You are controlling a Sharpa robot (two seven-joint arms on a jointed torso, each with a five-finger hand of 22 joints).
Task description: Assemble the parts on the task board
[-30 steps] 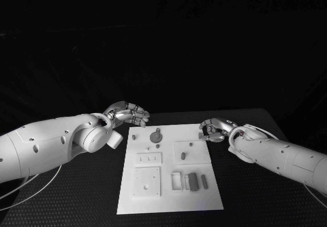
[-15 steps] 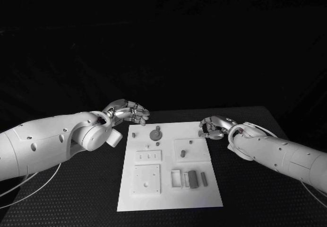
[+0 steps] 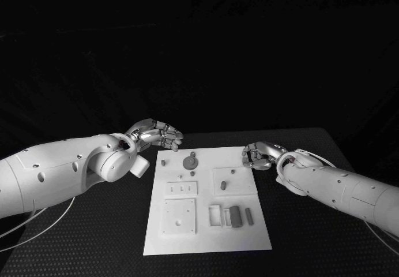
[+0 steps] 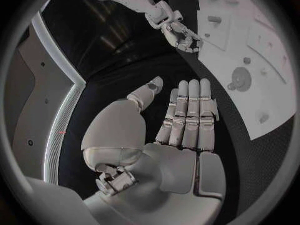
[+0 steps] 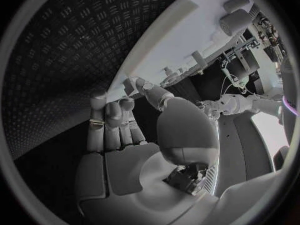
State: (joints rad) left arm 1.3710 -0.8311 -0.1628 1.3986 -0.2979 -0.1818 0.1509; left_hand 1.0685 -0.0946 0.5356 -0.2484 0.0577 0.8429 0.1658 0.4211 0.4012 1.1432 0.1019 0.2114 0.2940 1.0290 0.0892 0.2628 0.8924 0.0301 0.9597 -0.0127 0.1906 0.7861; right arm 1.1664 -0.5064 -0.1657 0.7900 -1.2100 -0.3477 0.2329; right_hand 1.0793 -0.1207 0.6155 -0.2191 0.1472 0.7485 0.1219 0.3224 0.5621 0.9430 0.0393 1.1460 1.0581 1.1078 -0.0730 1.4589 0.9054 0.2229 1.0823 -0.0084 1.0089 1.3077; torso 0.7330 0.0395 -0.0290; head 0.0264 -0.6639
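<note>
The flat white rectangular task board (image 3: 208,231) is lying in the middle of the black textured worktop (image 3: 100,231). A small grey round disc part (image 3: 190,164) is resting near the board's far edge, with a short grey peg (image 3: 164,163) standing just beside it toward the board's left edge. A small grey upright cylinder part (image 3: 223,186) is seated in a raised square plate nearer the board's right edge, and two dark grey oblong blocks (image 3: 235,216) are lying side by side near the board's near right corner.

The silver left hand (image 3: 155,136) is being held above the board's far left corner, with nothing in it and the fingers stretched out side by side. The silver right hand (image 3: 259,157) is being held at the board's far right edge, its fingers curled inward; whether anything is being pinched there cannot be told.
</note>
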